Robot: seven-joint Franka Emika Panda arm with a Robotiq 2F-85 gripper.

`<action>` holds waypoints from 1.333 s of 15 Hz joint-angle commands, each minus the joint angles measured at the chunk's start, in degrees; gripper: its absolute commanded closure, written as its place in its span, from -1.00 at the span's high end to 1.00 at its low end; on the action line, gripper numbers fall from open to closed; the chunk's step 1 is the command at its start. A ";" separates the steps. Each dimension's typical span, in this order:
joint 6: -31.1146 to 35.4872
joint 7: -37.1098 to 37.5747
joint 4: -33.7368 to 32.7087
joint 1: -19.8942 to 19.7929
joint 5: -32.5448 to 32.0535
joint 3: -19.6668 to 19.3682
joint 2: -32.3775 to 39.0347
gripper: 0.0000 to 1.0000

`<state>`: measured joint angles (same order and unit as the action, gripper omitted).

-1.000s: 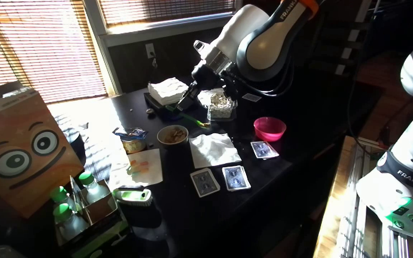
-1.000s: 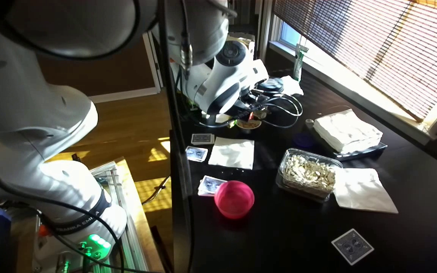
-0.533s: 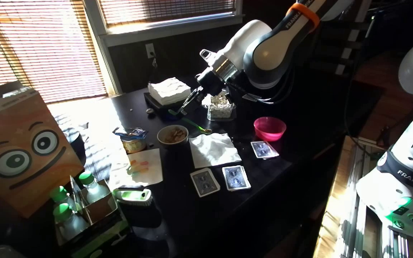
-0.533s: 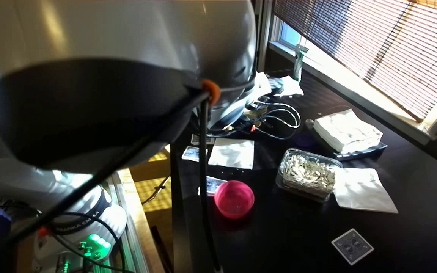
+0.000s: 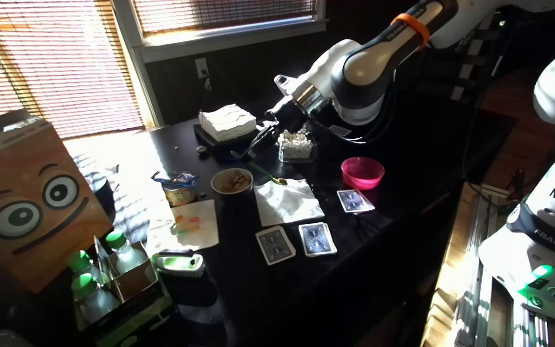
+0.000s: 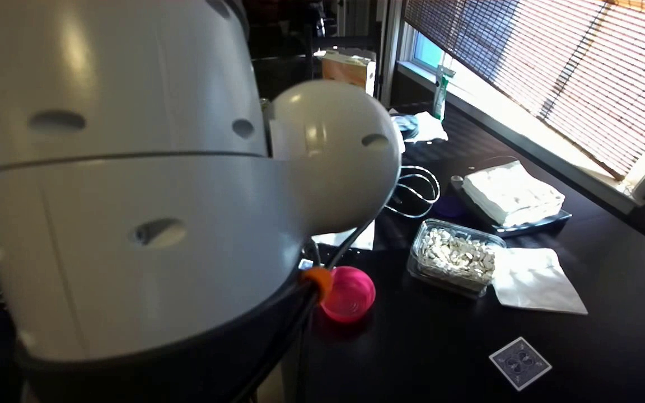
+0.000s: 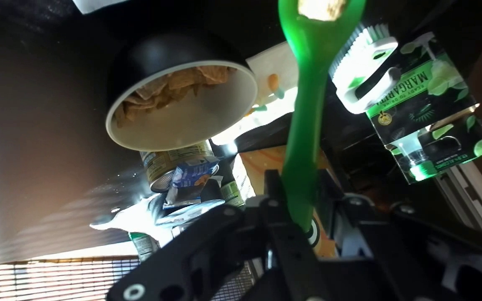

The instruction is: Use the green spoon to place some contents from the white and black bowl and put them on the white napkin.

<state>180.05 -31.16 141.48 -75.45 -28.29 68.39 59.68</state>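
My gripper [image 5: 250, 154] is shut on the handle of the green spoon [image 5: 264, 171]. In the wrist view the spoon [image 7: 308, 96] runs up between the two fingertips [image 7: 299, 179], with a pale brown bit in its scoop. In an exterior view the scoop overlaps the far edge of the white napkin [image 5: 288, 205]; its height above it cannot be told. The white and black bowl [image 5: 229, 190], black outside and white inside with brown contents, stands beside the napkin and also shows in the wrist view [image 7: 199, 121]. The arm hides gripper, spoon and bowl in an exterior view.
A clear container of pale seeds [image 5: 297, 147], a pink bowl [image 5: 363, 174] and a napkin stack [image 5: 228, 123] stand around. Playing cards [image 5: 317, 239], a can [image 5: 179, 195], a stained napkin [image 5: 200, 226], a brush [image 5: 179, 264] and a bottle carrier [image 5: 128, 284] are nearer.
The gripper has carried the spoon toward the white napkin, so its scoop has come down over the napkin's far edge. The upper arm has swung across an exterior view, covering more of the table.
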 commanded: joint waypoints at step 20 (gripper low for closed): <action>-5.03 1.18 -1.96 2.00 3.19 3.57 -9.18 -0.88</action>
<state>175.14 -34.74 139.62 -76.62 -27.52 71.58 61.86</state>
